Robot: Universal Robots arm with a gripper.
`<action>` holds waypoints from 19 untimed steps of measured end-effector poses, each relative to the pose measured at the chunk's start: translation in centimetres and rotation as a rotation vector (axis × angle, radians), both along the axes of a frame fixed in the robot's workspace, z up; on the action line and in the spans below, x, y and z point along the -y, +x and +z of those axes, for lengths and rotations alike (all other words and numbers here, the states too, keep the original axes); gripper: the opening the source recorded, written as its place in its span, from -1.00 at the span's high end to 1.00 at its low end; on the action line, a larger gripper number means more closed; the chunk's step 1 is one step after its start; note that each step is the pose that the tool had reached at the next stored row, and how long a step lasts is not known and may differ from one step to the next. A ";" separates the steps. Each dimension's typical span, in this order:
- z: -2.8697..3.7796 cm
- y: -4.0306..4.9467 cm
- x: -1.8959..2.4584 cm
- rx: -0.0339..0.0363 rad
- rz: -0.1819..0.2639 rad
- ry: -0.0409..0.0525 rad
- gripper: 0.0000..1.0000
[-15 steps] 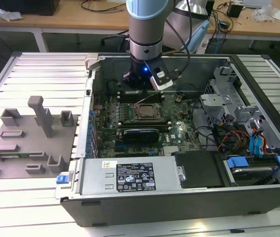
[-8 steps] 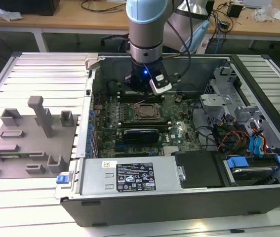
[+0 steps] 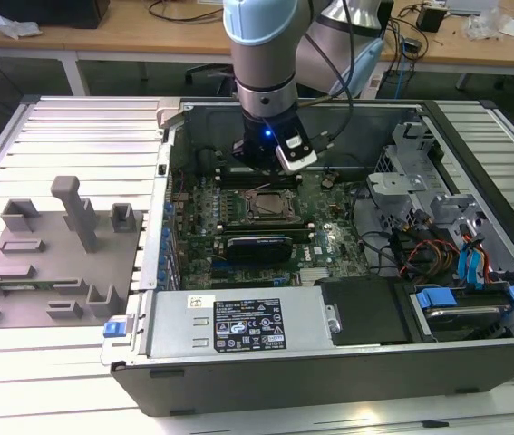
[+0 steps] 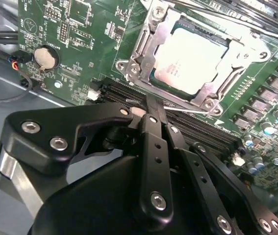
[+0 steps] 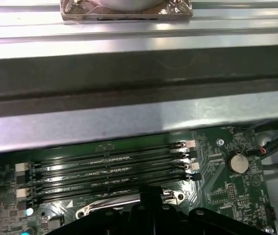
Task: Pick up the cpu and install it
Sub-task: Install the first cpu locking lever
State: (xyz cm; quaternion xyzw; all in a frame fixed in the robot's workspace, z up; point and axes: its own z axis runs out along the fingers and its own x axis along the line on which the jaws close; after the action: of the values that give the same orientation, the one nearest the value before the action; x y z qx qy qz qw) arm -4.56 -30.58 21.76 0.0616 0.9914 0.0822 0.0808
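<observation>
CPU [image 4: 190, 58] sits flat in the motherboard socket [image 4: 143, 46], retention frame open around it. Gripper [image 4: 152, 105] hovers just beside the socket's edge, fingers together, holding nothing. A low pass could catch the frame and unseat the chip.

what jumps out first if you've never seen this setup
The open computer case with its green motherboard, and the arm's gripper hanging over it. In the second wrist view the silvery cpu lies in its metal-framed socket, just beyond the closed fingertips. A grey tray sits at the exterior view's left.
</observation>
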 end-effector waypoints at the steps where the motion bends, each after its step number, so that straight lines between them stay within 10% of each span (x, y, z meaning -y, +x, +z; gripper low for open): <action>1: -0.08 -0.04 -0.01 0.0016 0.000 0.0001 0.79; 19: -0.96 -1.31 -0.79 0.0170 -0.048 -0.0001 0.79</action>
State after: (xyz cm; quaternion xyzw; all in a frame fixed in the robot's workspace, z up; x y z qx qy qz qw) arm -5.86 -29.79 20.80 0.0846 0.9889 0.0807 0.0912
